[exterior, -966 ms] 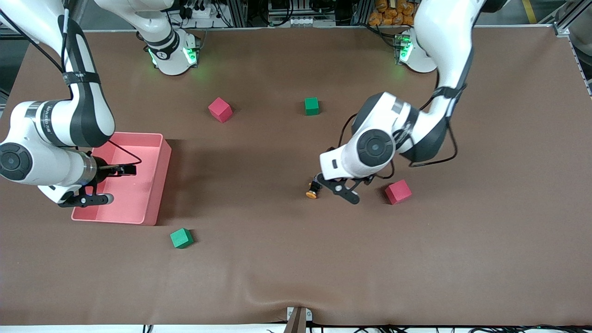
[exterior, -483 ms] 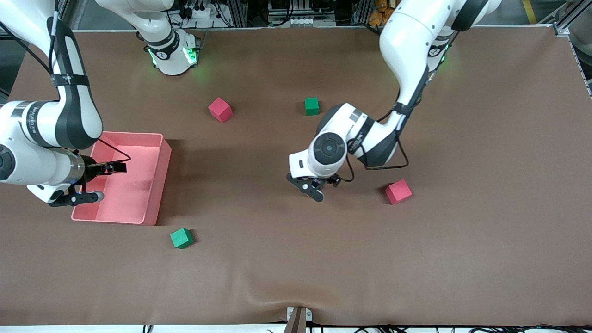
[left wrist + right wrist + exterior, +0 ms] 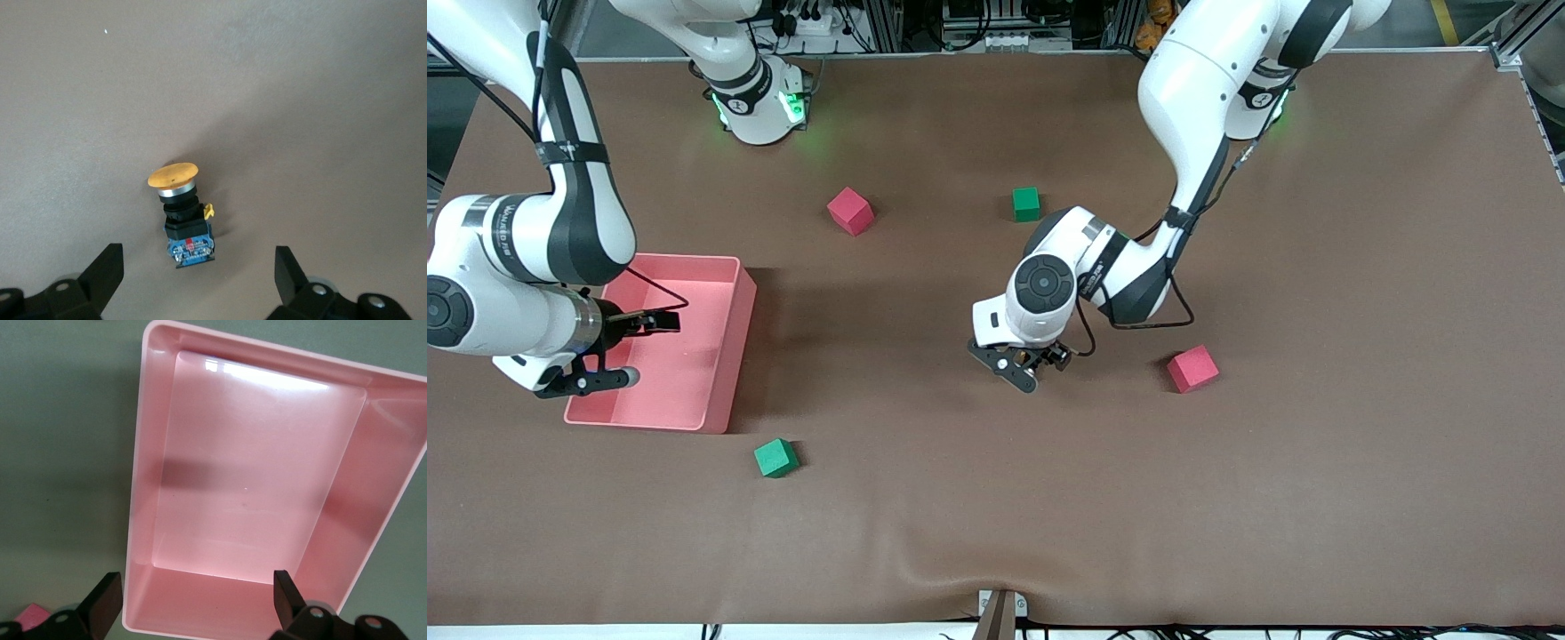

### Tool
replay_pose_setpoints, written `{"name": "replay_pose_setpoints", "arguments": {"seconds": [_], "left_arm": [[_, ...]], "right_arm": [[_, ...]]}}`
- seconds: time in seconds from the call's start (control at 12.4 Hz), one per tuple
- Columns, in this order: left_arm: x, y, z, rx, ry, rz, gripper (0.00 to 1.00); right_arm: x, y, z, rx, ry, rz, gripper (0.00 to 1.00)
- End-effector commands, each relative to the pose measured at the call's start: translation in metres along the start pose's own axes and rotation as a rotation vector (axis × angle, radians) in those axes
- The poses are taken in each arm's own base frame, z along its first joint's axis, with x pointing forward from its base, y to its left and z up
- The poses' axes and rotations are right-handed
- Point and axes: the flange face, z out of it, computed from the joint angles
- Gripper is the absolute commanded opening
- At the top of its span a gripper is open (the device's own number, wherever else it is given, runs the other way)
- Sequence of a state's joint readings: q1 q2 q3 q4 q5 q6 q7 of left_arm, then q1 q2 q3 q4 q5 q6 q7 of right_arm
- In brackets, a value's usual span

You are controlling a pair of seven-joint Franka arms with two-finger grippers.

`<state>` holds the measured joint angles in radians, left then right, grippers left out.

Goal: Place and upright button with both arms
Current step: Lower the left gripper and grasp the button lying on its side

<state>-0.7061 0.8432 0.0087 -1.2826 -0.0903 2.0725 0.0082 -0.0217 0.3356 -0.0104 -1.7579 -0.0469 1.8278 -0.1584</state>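
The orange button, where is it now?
The button lies on its side on the brown table, under the left claw, whose fingers are open and not touching it. The nearest cube is the pink cube.

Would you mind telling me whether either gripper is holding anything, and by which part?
Nothing is held. The left gripper hangs open over the button lying on the table; the right gripper hangs open over the pink bin.

We see a brown table (image 3: 1360,462) holding a pink tray (image 3: 734,356) at the right arm's end, two pink cubes (image 3: 850,211) (image 3: 1192,369) and two green cubes (image 3: 1026,204) (image 3: 775,458) scattered well apart.
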Motion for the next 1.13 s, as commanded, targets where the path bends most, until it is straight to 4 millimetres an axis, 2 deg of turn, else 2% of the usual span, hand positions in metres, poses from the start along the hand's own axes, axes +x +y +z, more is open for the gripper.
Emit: {"name": "replay_pose_setpoints", "arguments": {"seconds": [0.0,0.16,0.64,0.72,0.89,1.05], "left_arm": [[0.007,0.001,0.010,0.037,0.017,0.004,1.00],[0.008,0.000,0.022,0.039,0.024,0.004,1.00],[0.011,-0.002,0.035,0.053,0.049,0.010,1.00],[0.012,-0.002,0.037,0.053,0.055,0.010,1.00],[0.011,0.001,0.041,0.056,0.053,0.016,1.00],[0.011,0.002,0.047,0.056,0.052,0.018,1.00]], "right_arm": [[-0.009,-0.004,-0.004,-0.009,0.010,-0.015,1.00],[-0.009,-0.004,-0.004,-0.009,0.010,-0.015,1.00],[-0.010,-0.002,-0.007,-0.010,0.019,-0.010,1.00],[-0.017,-0.003,-0.004,-0.009,0.013,-0.011,1.00],[-0.045,-0.008,-0.006,-0.017,0.077,-0.008,1.00],[-0.066,-0.015,-0.014,-0.022,0.103,-0.012,1.00]]}}
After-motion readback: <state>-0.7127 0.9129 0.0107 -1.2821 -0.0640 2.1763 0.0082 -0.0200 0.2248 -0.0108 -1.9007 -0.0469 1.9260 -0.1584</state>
